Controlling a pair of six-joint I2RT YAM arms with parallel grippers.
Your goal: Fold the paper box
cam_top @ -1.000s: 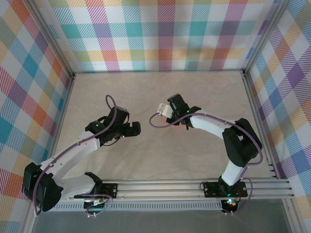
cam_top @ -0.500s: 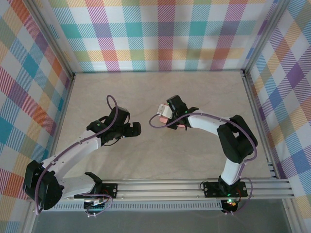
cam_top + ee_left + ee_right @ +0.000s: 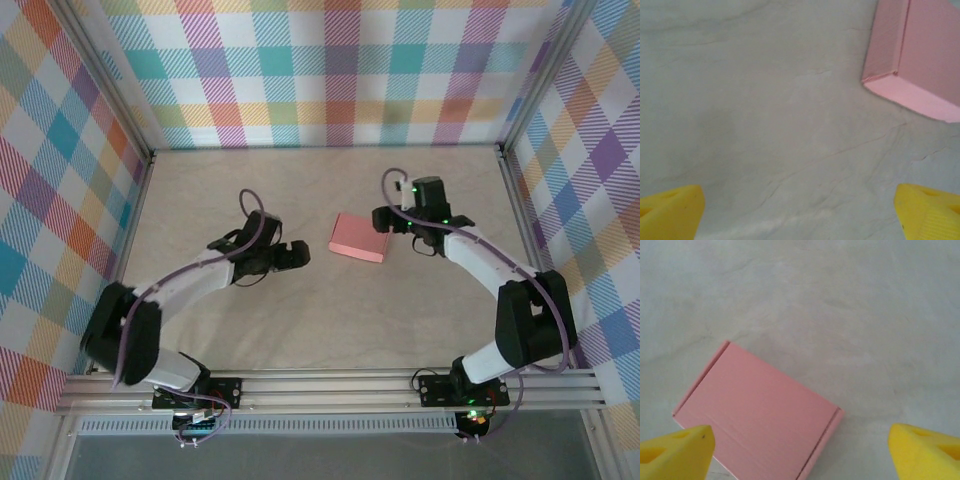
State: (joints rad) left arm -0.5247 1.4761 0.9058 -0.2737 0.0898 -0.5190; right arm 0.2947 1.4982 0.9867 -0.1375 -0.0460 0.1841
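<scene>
- The pink paper box point(image 3: 360, 238) lies flat on the pale table point(image 3: 300, 330), near the middle and a little toward the back wall. It is closed up into a shallow rectangle, with its lid side facing up.
- A second ago the box could hardly be seen — the right gripper point(image 3: 385, 217) sat over it, with only a sliver of pink showing beneath. Now that gripper has let go and swung to the box's right edge, just beside it and apart from it.
- From the right wrist, the box's smooth top lies below and ahead of the yellow fingertips point(image 3: 675, 450). The jaws are spread wide and nothing is pinched between them.
- The left gripper point(image 3: 298, 256) is to the left of the box, near it but not touching. Its jaws also stand wide apart and empty, with one corner of the box visible ahead of them.
- With the box released and standing on its own, with no flaps sticking out, the folding looks finished — or very close to it.
</scene>
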